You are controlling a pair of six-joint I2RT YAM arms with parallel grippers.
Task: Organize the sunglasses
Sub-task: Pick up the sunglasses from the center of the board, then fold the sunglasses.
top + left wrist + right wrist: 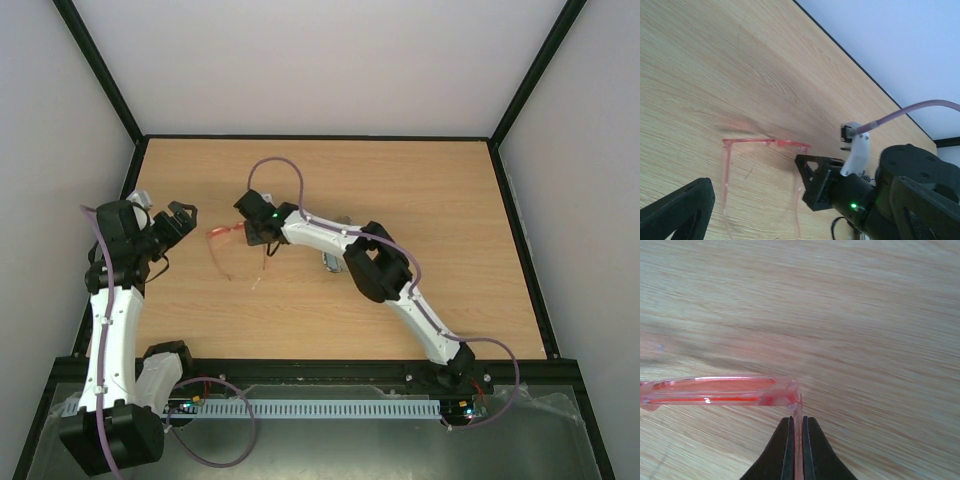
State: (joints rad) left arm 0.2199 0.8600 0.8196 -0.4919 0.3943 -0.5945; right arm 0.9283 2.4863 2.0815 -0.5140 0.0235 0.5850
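Observation:
The sunglasses (224, 240), with a translucent red-orange frame, are left of the table's middle with both temple arms unfolded. My right gripper (256, 232) is shut on one temple arm right behind the hinge; the right wrist view shows the thin arm pinched between the jaws (798, 424) and the front frame (715, 391) running off to the left, low over the wood. In the left wrist view the front frame (765, 143) lies ahead, with the right gripper (815, 182) at its right end. My left gripper (183, 220) is open and empty just left of the sunglasses; both fingers show.
A small greyish object (329, 263) lies partly hidden under the right forearm. The black frame rail (310, 137) borders the wooden table at the back, with white walls behind and at the sides.

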